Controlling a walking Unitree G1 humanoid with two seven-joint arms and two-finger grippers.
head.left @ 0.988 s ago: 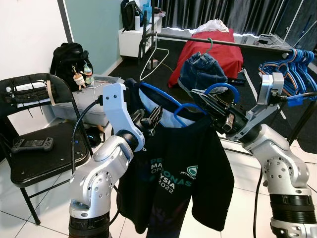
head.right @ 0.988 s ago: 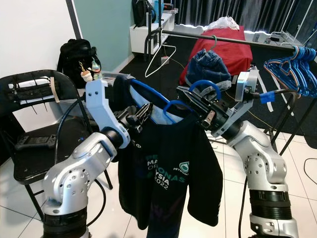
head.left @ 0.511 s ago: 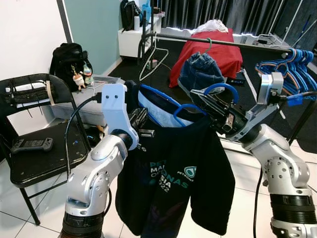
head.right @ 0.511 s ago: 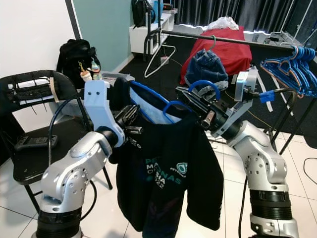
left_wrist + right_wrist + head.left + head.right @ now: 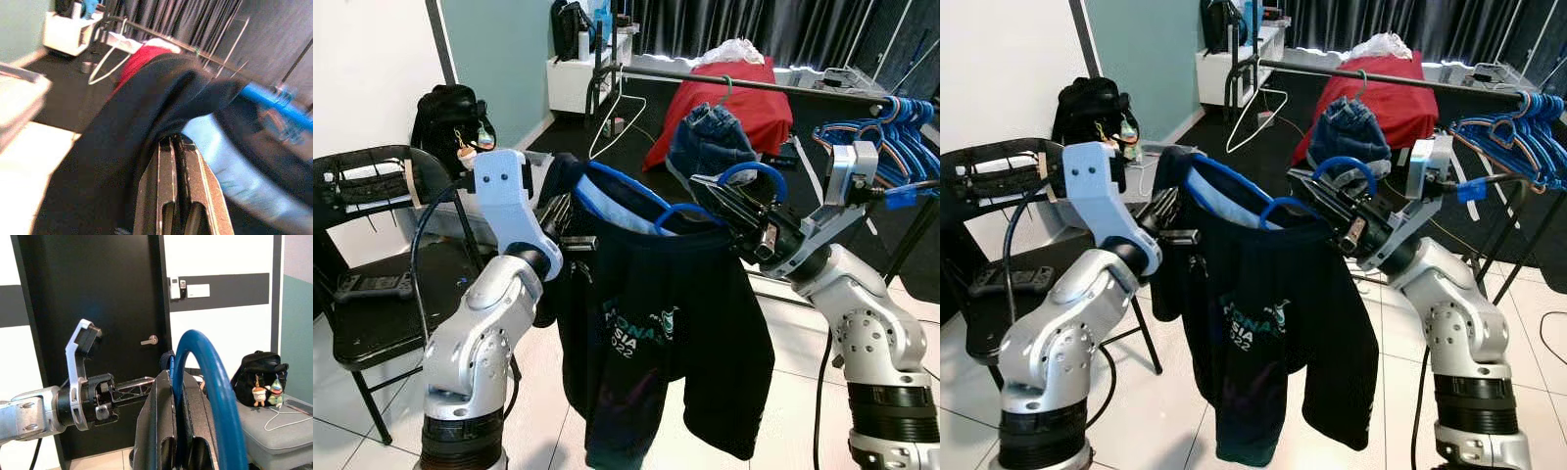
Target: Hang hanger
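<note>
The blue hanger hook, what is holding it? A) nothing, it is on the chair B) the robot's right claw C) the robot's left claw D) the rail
B: the right claw is shut on the blue hanger just under its hook, with the black T-shirt hanging from it, in front of the rail.
</note>
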